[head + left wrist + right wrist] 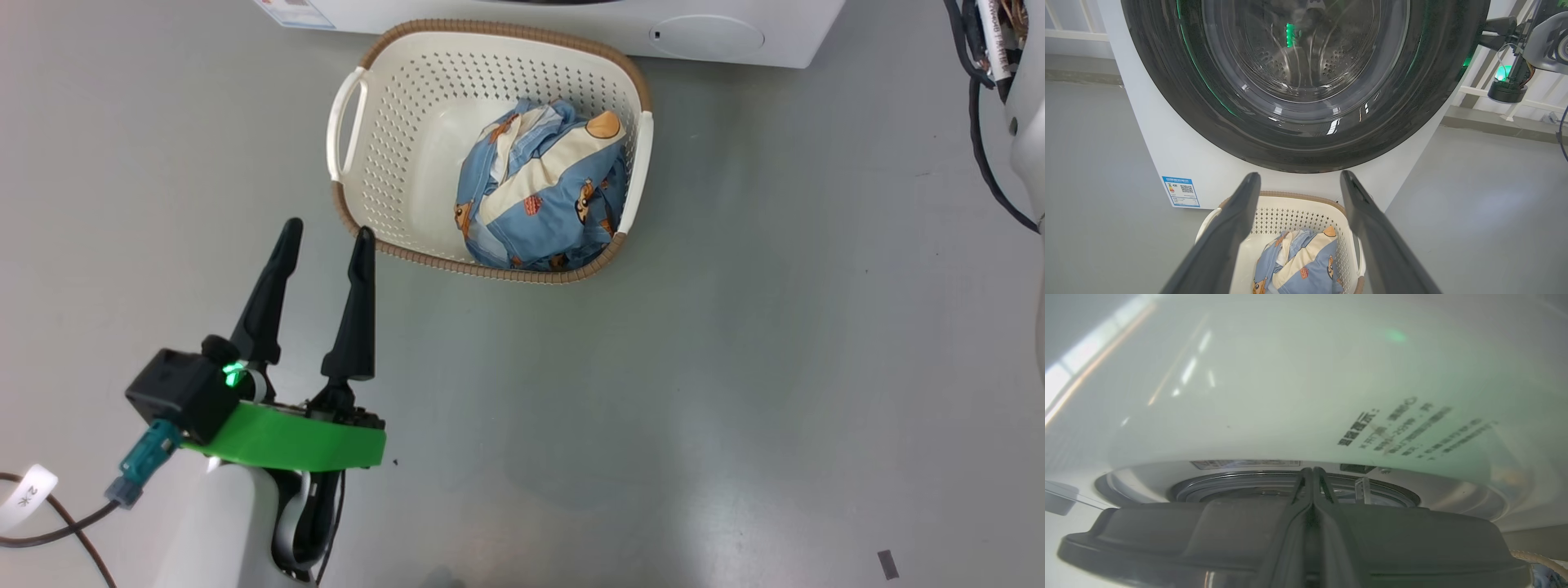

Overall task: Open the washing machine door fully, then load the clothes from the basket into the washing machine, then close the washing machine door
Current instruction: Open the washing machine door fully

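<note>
On the grey floor (735, 367), the basket (392, 131) holds the clothes (543, 192) near the washing machine (1180, 163), whose door (1208, 118) is only ajar, so nothing is loaded; left gripper (328, 229) spread, right gripper (1308, 471) pressed together.

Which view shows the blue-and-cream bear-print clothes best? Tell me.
Head view: all the blue-and-cream bear-print clothes lie in the cream perforated plastic basket. Left wrist view crops them; right wrist view catches a blue scrap.

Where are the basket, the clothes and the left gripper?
the basket (400, 155): head view, perforated left wall.
the clothes (543, 192): head view, middle of the bundle.
the left gripper (328, 229): head view, midway between its open fingertips.
</note>
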Controlling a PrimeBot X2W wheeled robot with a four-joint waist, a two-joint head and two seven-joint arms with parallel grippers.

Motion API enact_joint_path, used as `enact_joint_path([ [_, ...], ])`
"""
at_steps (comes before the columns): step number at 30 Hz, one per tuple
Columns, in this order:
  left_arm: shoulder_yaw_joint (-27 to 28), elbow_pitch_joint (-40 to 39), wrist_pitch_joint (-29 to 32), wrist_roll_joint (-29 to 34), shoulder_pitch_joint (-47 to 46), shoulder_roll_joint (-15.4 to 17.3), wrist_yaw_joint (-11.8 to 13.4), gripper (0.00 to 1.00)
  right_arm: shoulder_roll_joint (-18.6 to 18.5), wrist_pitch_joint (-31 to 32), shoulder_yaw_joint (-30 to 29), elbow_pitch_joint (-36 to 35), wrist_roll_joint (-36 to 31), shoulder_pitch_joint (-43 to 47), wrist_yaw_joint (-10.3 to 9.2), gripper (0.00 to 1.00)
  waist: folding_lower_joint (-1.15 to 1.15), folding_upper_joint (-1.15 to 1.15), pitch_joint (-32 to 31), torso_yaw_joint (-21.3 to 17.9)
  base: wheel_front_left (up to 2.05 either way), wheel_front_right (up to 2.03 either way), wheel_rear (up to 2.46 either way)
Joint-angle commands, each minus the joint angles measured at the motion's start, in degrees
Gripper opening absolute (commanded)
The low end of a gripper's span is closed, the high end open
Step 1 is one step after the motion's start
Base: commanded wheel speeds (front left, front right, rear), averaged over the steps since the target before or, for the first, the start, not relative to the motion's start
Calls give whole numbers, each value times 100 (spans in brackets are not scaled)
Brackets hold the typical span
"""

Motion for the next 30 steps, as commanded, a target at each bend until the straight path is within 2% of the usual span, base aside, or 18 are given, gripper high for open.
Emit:
enact_joint_path([
  [1,193,-143,-31,-20,-75,121,-16,100,191,59,-17,-106,-66,-257,-6,0,0,0,1,10,0,0,0],
  [10,242,-197,-31,-102,-101,120,-16,100,187,647,24,-56,-152,-309,-6,0,0,0,26,34,0,0,0],
  [15,273,-223,-31,-132,-103,120,-16,100,216,1198,95,-48,-177,-371,-6,0,0,0,40,26,0,0,0],
  [30,402,-334,-31,-137,-68,119,-16,100,246,2567,55,-301,124,-246,-6,0,0,0,-22,-37,0,0,0],
])
